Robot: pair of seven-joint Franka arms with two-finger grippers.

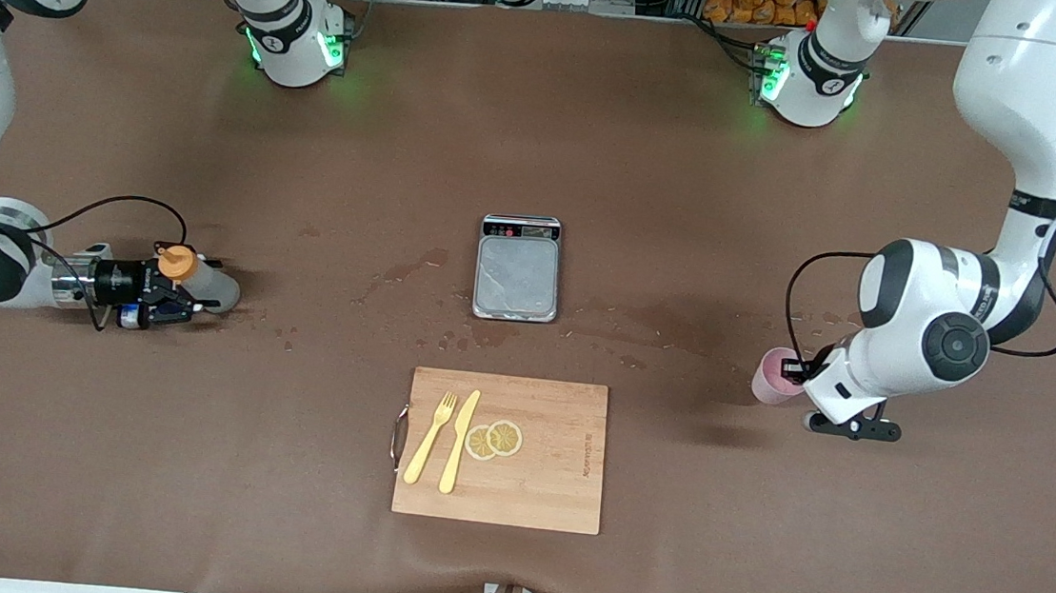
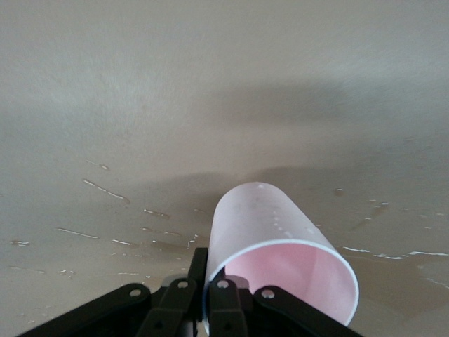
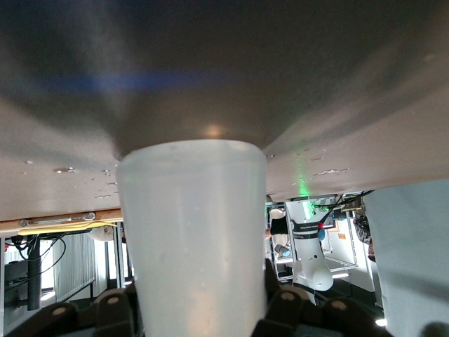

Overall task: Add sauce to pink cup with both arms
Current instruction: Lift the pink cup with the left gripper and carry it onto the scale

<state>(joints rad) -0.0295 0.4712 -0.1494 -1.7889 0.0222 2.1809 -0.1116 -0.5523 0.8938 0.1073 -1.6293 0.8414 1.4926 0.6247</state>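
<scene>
Front view shows both pickups under way: the left gripper [image 1: 803, 370] is clamped on the pink cup [image 1: 774, 375]'s rim, and the right gripper [image 1: 172, 302] straddles the sauce [image 1: 197, 279], grip unclear. Lifting, bringing together and squeezing remain.

High front view, two close wrist views

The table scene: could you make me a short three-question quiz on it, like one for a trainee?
1. True or false: the left gripper is shut on the rim of the pink cup.
2. What does the right gripper have between its fingers?
A. the yellow fork
B. the sauce bottle
C. the kitchen scale
3. Fill in: the two lemon slices lie on the wooden ____, beside the yellow knife.

Key: 1 true; 2 B; 3 cutting board.
</scene>
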